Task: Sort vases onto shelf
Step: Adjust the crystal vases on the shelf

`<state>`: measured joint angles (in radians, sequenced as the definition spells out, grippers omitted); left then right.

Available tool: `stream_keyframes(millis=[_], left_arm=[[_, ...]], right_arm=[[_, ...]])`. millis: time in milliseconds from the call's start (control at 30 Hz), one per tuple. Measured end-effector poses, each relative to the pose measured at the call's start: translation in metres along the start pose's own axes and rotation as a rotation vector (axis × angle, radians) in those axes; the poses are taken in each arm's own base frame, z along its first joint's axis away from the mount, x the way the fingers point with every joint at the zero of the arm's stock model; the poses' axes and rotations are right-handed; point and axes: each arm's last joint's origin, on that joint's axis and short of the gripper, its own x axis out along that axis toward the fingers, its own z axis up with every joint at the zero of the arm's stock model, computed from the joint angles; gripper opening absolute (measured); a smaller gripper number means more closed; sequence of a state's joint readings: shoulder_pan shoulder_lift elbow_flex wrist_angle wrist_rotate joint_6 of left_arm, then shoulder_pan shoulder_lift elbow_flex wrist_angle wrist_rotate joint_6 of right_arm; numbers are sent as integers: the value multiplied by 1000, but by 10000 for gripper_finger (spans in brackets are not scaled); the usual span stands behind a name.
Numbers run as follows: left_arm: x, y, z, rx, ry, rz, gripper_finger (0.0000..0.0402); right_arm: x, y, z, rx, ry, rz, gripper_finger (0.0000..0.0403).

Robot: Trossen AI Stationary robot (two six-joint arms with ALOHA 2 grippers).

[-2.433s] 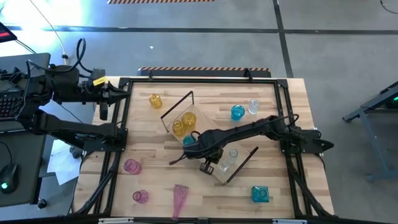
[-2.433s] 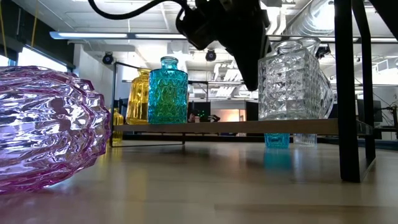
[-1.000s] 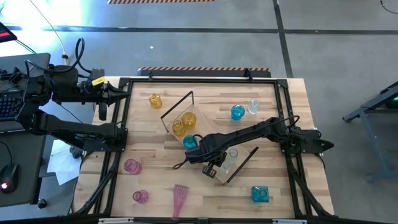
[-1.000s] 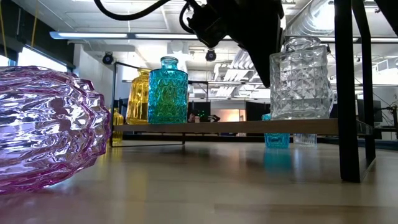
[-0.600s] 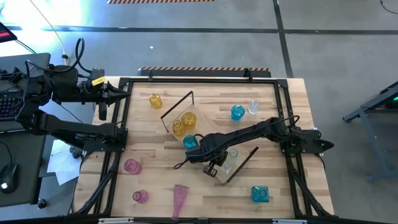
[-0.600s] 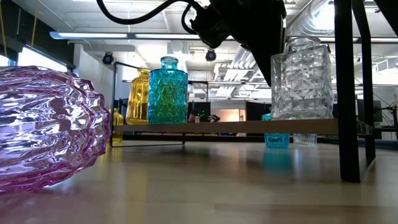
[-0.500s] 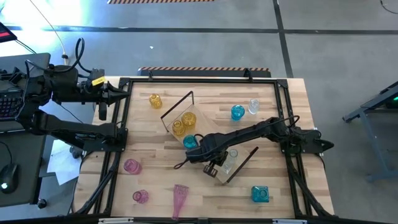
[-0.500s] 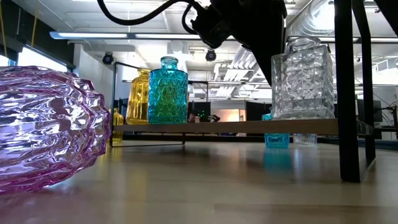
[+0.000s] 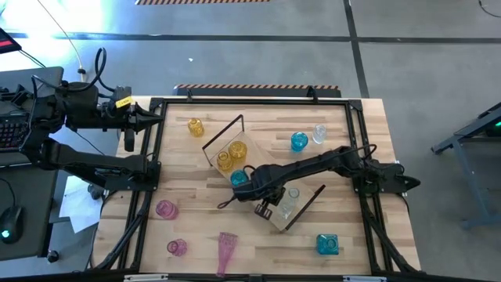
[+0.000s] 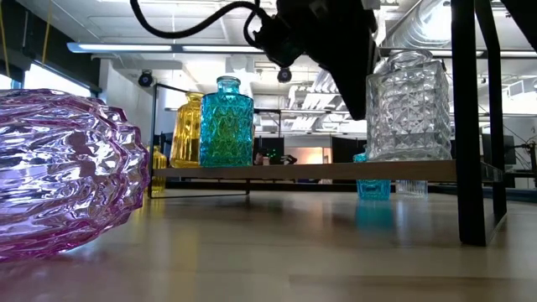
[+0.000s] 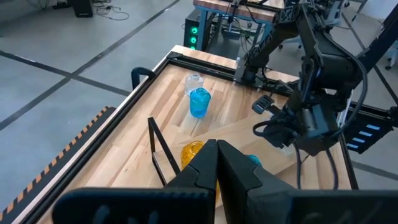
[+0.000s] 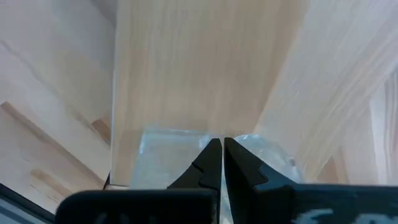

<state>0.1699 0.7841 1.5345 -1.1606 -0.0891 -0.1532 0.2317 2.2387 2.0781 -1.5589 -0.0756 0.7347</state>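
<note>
No legible text or labels, as far as visible.

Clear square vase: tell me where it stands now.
High view: the clear square vase stands on the shelf, toward its right end, beside the right gripper.

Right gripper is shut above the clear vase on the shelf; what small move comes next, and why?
Probably lift the right gripper clear of the shelf. It is shut and empty, and the clear vase stands upright on the board well apart from the teal vase.
</note>
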Motion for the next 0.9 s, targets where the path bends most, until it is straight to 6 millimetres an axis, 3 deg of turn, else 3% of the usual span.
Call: stream_keyframes(millis=[367,800,900], left_arm=[[-1,0,-1,-17,3,1,0],[-18,3,-6,-31,-45,-7,0],[-21,3,-7,-33,-55,-9,0]], right_arm=[[-1,-18,14,15,-15,-32,0],[-2,-19,15,3,-44,-66,0],[-12,-22,10,-4,-69,-55,0]])
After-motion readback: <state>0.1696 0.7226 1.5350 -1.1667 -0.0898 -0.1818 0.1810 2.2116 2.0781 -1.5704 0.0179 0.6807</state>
